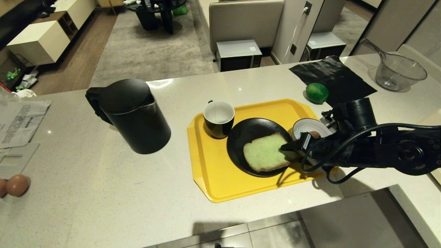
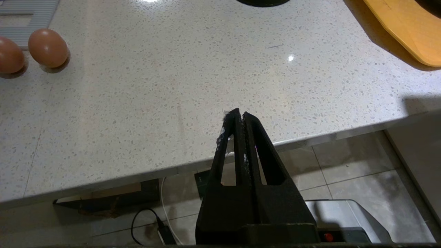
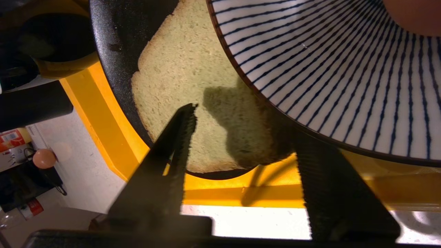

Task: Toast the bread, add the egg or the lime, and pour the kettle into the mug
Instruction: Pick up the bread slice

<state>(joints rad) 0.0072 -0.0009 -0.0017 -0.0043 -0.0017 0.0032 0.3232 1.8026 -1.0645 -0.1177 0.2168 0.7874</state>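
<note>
The pale green bread [image 1: 265,152] lies on a black plate [image 1: 241,136] on the yellow tray [image 1: 210,175]. My right gripper [image 1: 288,148] reaches in from the right, low at the bread's right corner. In the right wrist view its jaws stand apart around that corner [image 3: 244,127], with one finger [image 3: 179,137] over the bread [image 3: 179,72]. The black mug [image 1: 219,119] stands on the tray's far left corner, and the black kettle [image 1: 129,113] on the counter left of it. The lime [image 1: 317,92] sits beyond the tray. My left gripper [image 2: 240,115] is shut over the counter's front edge.
A blue-striped bowl [image 1: 310,125] with a brown egg [image 1: 314,134] in it stands right beside the plate, against my right gripper. Two more eggs [image 2: 47,47] lie at the counter's left end. A black mat [image 1: 330,77] and a clear jug [image 1: 396,72] are at the far right.
</note>
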